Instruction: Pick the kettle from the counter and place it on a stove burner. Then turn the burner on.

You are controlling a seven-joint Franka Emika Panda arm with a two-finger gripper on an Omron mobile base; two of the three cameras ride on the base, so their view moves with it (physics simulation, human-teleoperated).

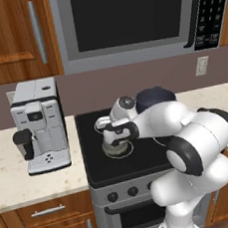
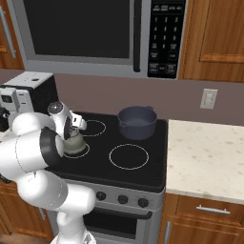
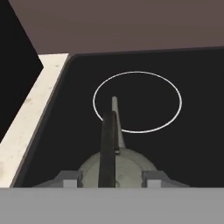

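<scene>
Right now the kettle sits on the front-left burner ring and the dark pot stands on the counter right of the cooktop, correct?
Not quite. The kettle does sit on the front-left burner ring, but the dark pot stands on the black cooktop at its back right, not on the counter. The right base view shows it.

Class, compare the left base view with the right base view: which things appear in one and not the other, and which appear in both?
Left base view alone: the whole coffee machine on the counter and a drawer handle below it. Right base view alone: a clear view of the stretch of counter right of the cooktop, with a drawer below it. Both: the kettle on the stove burner, the dark pot, the microwave, the wall outlet and the stove knobs.
</scene>
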